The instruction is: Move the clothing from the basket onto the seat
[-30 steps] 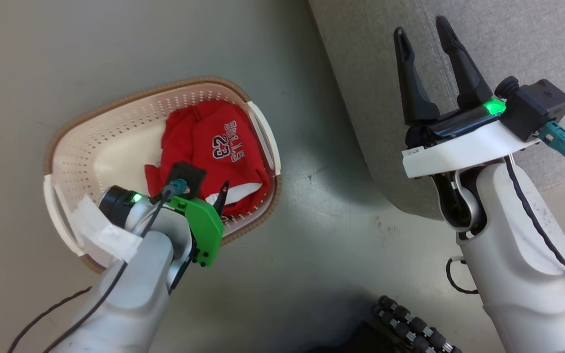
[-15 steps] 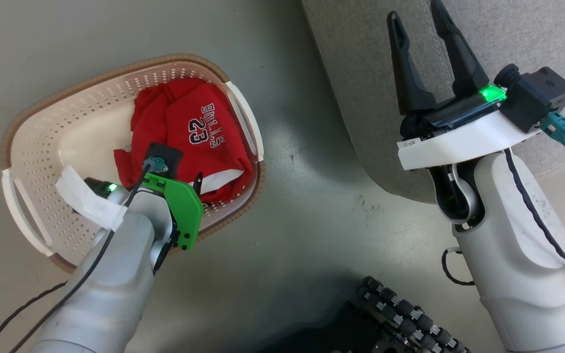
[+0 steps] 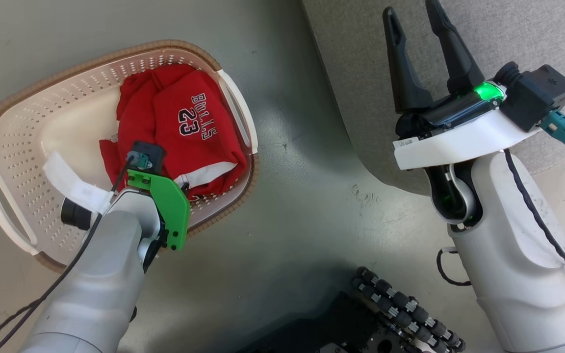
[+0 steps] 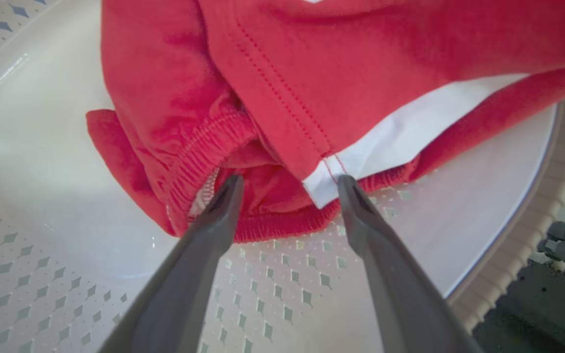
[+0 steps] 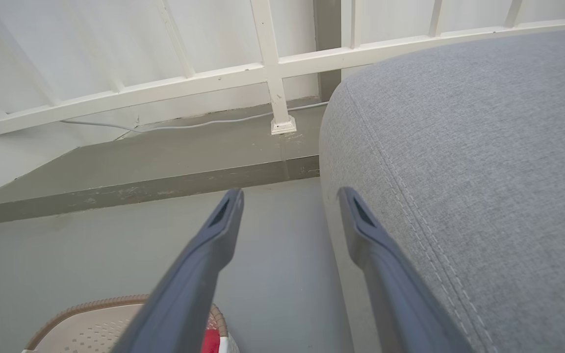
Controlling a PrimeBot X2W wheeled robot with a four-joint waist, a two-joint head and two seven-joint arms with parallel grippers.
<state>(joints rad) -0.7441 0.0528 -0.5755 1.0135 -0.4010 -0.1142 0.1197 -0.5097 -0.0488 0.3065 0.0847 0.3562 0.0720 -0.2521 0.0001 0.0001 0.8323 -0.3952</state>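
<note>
Step in hand: judged to be the approach to a grasp; nothing has been lifted yet.
Clothing [image 3: 184, 132]: all of it lies in the basket [image 3: 22, 147], bunched against its right-hand end, lettering and number 23 facing up.
Basket position: on the floor [image 3: 287, 220], near the seat [image 3: 351, 73] but apart from it.
Left gripper [image 4: 288, 184]: inside the basket, jaws apart, the tips at the near edge of the pile. One sits by the gathered red waistband, the other by the white trim corner. No fabric is pinched.
Right gripper [image 3: 410, 14]: jaws apart and empty, raised over the seat's rounded corner.
Seat: nothing red shows on the visible part of it.
Next move, judgement: advance the left jaws slightly so that they straddle a fold, then close them. Lift the garment above the brown rim before carrying it right to the seat.
Caution: the layers are tangled, so several may rise together.
</note>
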